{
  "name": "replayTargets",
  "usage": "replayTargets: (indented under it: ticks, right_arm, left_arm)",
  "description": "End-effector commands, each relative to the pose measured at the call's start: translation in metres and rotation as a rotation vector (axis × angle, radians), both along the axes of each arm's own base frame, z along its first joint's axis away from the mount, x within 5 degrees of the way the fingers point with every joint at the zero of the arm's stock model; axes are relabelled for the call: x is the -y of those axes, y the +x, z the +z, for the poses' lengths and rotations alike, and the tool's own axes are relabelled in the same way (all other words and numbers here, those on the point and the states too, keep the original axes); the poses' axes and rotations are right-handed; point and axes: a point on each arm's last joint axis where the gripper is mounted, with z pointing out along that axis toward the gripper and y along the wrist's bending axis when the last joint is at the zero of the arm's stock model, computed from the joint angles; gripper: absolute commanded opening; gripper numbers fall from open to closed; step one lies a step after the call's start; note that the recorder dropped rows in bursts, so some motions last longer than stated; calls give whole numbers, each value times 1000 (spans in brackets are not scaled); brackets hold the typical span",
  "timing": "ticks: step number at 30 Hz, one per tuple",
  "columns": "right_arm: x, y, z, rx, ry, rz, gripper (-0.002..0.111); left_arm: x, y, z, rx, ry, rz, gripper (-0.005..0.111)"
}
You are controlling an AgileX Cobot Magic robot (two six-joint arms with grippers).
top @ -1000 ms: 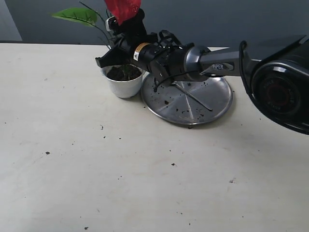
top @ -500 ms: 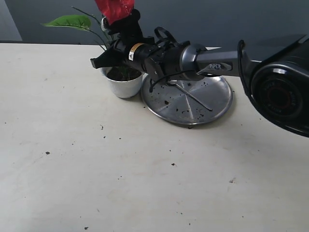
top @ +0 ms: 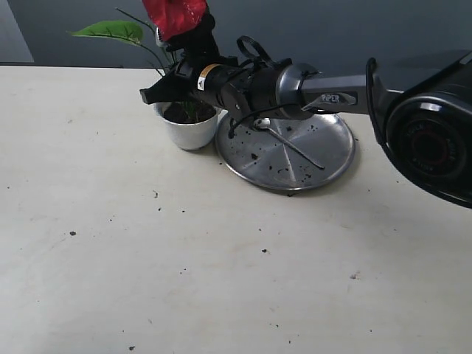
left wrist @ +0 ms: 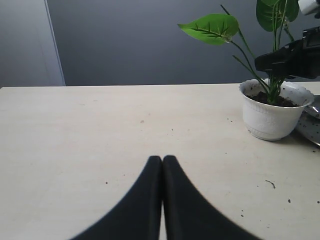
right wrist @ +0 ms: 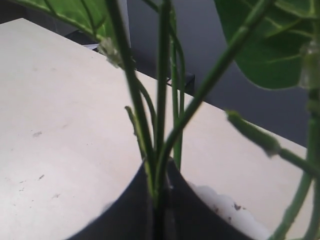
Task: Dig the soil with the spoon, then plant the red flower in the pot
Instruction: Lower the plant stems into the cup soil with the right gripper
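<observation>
The left gripper [left wrist: 162, 200], blades pressed together and empty, idles high over the matte cream table [left wrist: 75, 140]; at upper centre of the exterior view the right gripper [top: 151, 94] is clamped on the thin green stems of the red flower [top: 175, 13], whose base stands in the dark crumbly soil [top: 184, 112] of the white scallop-rimmed pot [top: 189, 131]. To my eye the bundle wants pressing straight down until the soil props it, then a gentle release, as the glossy blooms look top-heavy. Rightward, the slim shiny spoon [top: 295, 147] lies on the crumb-strewn round steel plate [top: 335, 158].
</observation>
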Motion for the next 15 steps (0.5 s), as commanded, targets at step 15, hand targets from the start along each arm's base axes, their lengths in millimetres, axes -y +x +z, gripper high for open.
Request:
replayTargets:
  ticks: [15]
  right_arm:
    - [10,-14,-43,-269,-138,-46,0]
  left_arm:
    - [0,0,-1,0,-7,-5,1]
